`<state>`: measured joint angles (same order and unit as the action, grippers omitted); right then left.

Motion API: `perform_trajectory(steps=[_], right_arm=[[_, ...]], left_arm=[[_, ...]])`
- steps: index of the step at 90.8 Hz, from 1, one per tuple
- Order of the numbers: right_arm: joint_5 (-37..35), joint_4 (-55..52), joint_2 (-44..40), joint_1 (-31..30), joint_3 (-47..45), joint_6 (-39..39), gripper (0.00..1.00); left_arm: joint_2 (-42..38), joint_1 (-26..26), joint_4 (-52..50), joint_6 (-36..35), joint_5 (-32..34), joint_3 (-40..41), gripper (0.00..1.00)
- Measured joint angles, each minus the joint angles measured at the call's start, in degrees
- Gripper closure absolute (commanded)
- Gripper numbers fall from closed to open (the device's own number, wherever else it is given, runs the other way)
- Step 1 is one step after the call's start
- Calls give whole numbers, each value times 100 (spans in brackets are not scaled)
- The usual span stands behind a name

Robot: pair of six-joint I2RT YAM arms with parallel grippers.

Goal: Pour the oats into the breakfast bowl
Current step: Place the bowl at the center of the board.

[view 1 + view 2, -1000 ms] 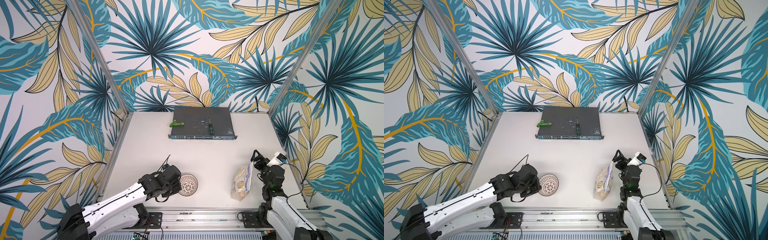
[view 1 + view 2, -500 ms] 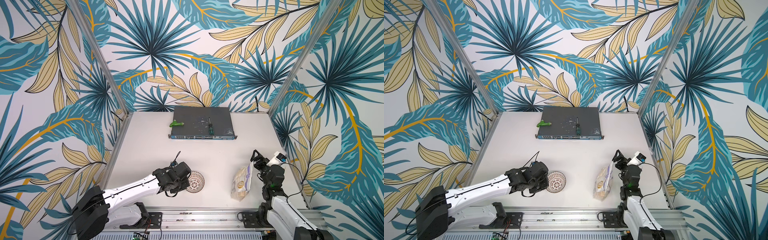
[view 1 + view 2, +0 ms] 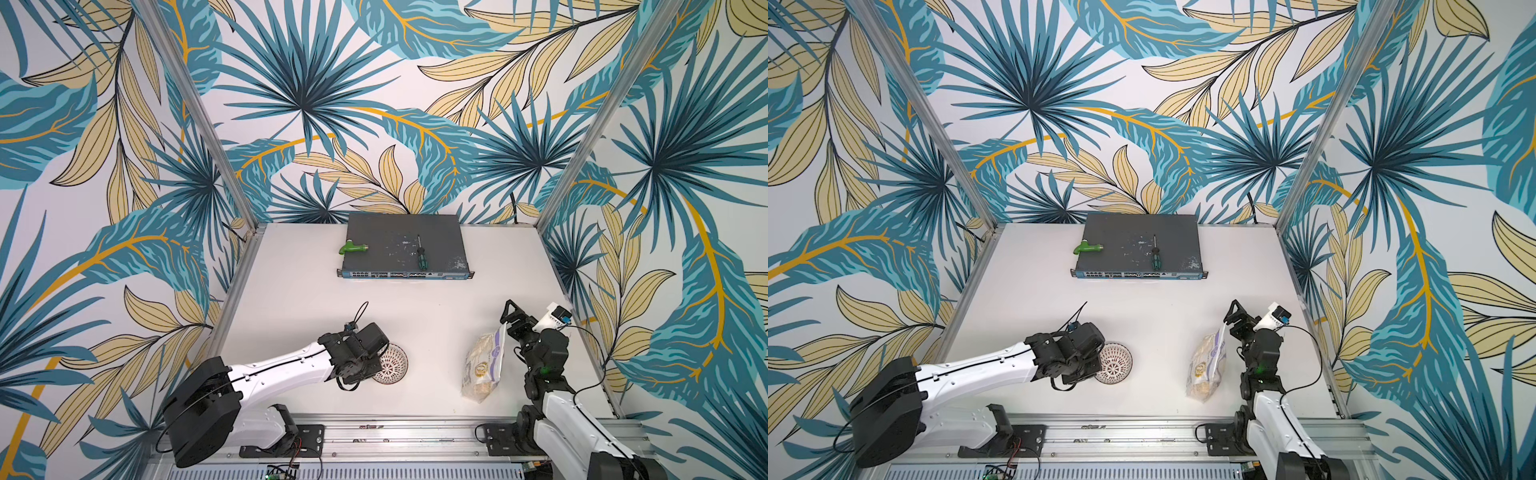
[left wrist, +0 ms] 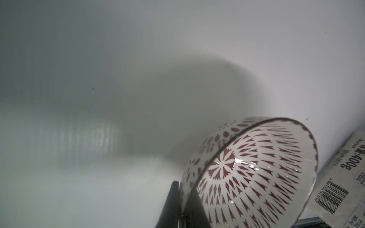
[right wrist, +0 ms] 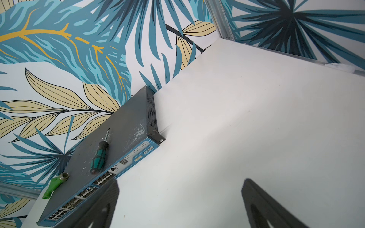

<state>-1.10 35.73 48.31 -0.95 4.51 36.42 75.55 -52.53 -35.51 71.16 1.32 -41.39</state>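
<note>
White bowl [image 3: 391, 364] pinched by left gripper [image 4: 180, 209]; right gripper [image 5: 180, 180] spread near oats [image 3: 484, 365] (switch [image 3: 405, 245] behind).

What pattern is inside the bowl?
White bowl, dark red radial darts around a central star; left wrist view.

We find the breakfast bowl [image 3: 392, 365] on the table [image 3: 307, 299], near its front edge. The oats pouch [image 3: 484, 368] sits at the bowl's three o'clock, apart. At twelve o'clock, far back, the switch [image 3: 386, 253] carries a screwdriver [image 3: 420, 257], with a pipe fitting [image 3: 352, 248] at the screwdriver's nine o'clock.
</note>
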Motion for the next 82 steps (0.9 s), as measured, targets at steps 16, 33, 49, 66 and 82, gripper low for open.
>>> perform_trajectory(steps=[16, 33, 49, 66, 82], right_arm=[[35, -133, 37, 0, 87, -15, 0], [125, -1235, 70, 0, 756, -85, 1], [413, -3038, -153, -2, 1770, -190, 0], [761, -4809, -734, -20, 3091, -369, 0], [1250, -6238, -540, -280, 4277, -531, 0]], left_arm=[[103, 0, -24, -17, 66, -92, 84], [-334, -4, -129, -22, 210, -92, 49], [-1259, -4, -603, -188, 560, -225, 32], [-2669, -4, -905, -407, 798, -186, 26], [-3252, -4, -1244, -562, 833, 24, 25]])
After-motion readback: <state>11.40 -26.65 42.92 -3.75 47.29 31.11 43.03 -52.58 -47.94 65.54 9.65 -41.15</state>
